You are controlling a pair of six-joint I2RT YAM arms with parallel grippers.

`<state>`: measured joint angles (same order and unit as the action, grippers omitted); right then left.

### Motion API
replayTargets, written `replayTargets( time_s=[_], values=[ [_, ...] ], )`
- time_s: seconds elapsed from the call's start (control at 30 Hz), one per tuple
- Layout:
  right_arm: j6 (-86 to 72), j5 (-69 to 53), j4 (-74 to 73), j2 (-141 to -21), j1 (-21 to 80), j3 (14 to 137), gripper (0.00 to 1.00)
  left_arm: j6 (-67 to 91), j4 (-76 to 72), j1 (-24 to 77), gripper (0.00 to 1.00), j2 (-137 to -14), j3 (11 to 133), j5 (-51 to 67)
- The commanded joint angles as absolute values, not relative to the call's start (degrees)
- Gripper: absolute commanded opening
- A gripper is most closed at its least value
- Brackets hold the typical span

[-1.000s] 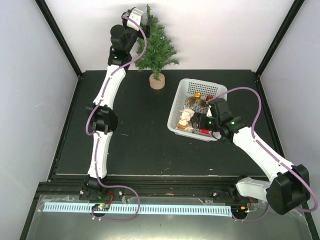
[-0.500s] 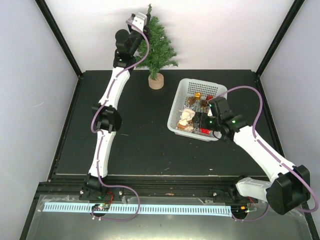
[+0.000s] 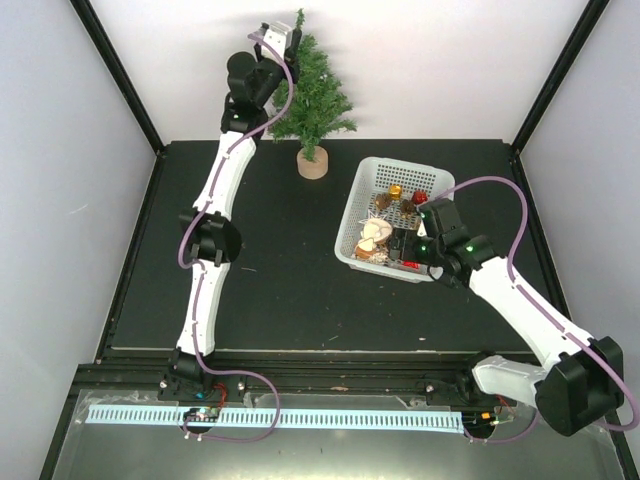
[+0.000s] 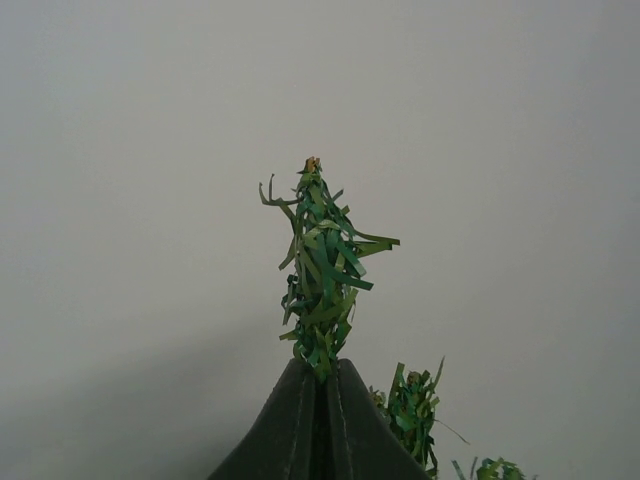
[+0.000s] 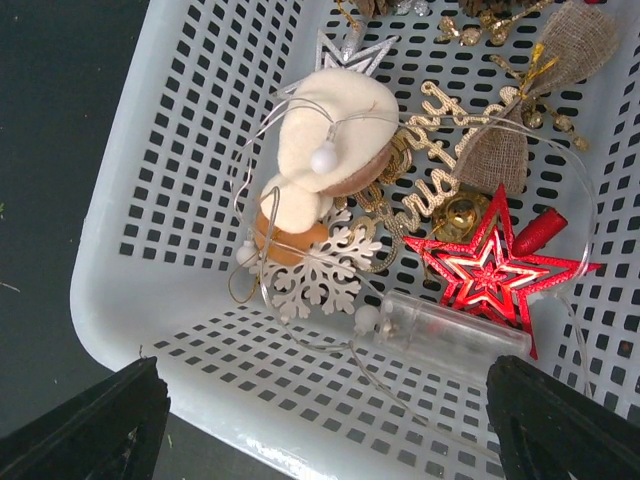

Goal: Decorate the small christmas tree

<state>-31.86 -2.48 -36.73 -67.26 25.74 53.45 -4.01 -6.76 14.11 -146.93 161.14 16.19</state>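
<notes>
**Left claw closed at the treetop, right claw wide over the basket**

- The small christmas tree stands upright on its round wooden base at the far edge of the bench, a bit left of the middle.
- The left arm is stretched along the left side toward the far edge. The left gripper is up at the treetop, on the tree's left side.
- In the left wrist view the fingers are pressed together with only a thin seam between them. The tip sprig rises right from the fingertips and its lowest strands overlap the seam. I can't tell whether the strands are actually pinched or just lie against the fingers.
- The white basket sits in the right half of the bench, just right of the middle and close to the tree.
- The right gripper hangs over the near end of the basket. Its jaws are spread wide, one finger at each lower corner of the wrist view, and nothing is between them.
- Things in the basket:
  - a red star;
  - a white snowflake, touching a cream and brown ornament;
  - gold script lettering;
  - a burlap bow;
  - a silver star at the far side;
  - a clear battery case with thin wire lights looping over the pile.
</notes>
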Motion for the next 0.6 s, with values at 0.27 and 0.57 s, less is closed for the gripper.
replayTargets(
  time_s=[0.27,0.57],
  values=[
    [-32.8,-2.2,-35.1,-60.1,25.8,48.3,0.87,2.8,3.3,12.8,0.02,-130.9,156.1,25.2],
    [-33.0,-2.7,-35.2,-55.4,25.8,45.8,0.87,3.0,9.1,12.2,0.01,-116.8,141.9,29.6]
  ],
)
